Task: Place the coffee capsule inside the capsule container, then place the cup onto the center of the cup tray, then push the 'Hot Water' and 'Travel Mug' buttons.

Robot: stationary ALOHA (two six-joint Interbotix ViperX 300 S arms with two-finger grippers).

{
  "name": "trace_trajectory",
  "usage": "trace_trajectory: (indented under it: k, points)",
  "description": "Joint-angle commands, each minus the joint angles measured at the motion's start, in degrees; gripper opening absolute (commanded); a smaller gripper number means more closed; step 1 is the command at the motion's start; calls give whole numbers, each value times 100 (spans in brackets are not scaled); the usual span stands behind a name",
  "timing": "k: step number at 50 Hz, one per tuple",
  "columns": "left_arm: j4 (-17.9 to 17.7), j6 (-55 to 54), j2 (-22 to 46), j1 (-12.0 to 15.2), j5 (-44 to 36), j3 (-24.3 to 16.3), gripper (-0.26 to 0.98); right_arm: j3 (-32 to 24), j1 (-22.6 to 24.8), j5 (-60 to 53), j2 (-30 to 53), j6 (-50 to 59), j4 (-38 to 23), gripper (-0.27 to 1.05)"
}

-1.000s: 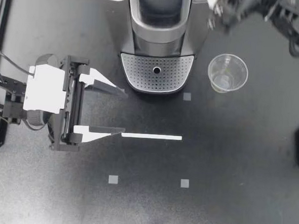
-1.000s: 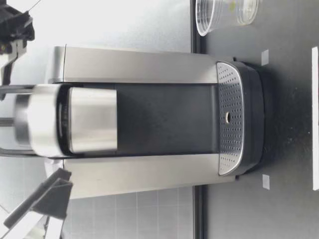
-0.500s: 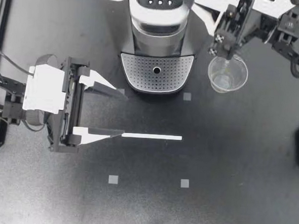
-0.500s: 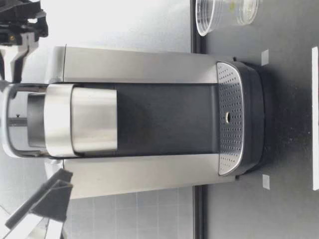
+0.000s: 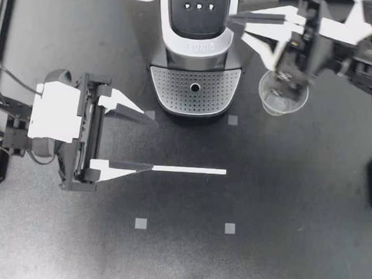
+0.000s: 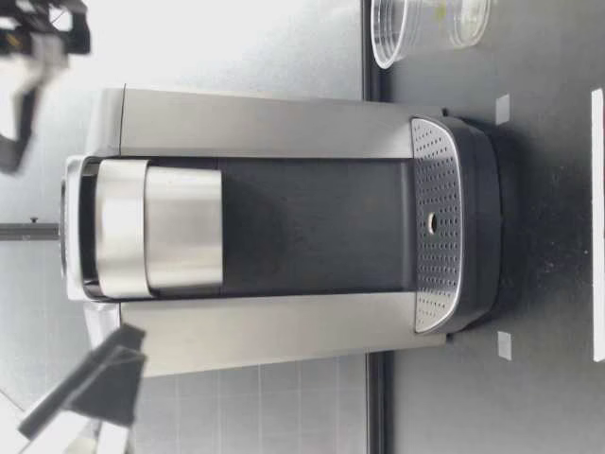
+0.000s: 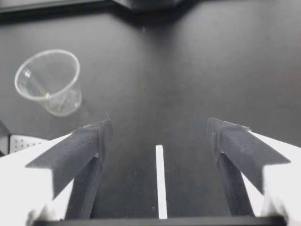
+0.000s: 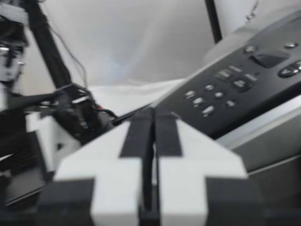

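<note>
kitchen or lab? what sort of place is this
Likely a lab test bench, not a kitchen: a black table marked with grey tape squares, and a coffee machine staged alone between robot arms.

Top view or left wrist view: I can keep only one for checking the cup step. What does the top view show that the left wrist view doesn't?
Only the top view: the coffee machine's button panel, my right gripper beside it, and the grey square markers. Only the left wrist view: the sloping side wall of the cup, seen at a slant. Both: the cup, the white strip, and my left gripper, open with nothing between its fingers.
</note>
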Motion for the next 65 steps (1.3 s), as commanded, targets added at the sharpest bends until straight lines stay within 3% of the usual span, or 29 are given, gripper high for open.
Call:
trace_trajectory:
  k: [1, 18, 27, 42, 55, 65]
  points:
    - [-18, -18, -105, 44, -18, -35, 73, 79, 132, 9, -299, -9, -18, 10]
    - [-44, -167, -149, 290, -35, 70, 73, 1151, 378, 149, -1107, 26, -18, 10]
    - [-70, -167, -132, 299, -35, 79, 73, 1362, 325, 1301, -1538, 237, 343, 10]
    - [-79, -167, -79, 299, -35, 132, 73, 1714, -439, 3023, -2268, 976, 642, 10]
    - [-70, -167, -79, 308, -123, 202, 73, 2303, -1160, 3182, -2206, 1811, 633, 12]
    - [-70, -167, -79, 299, -202, 264, 73, 2470, -1512, 3173, -1890, 1907, 633, 22]
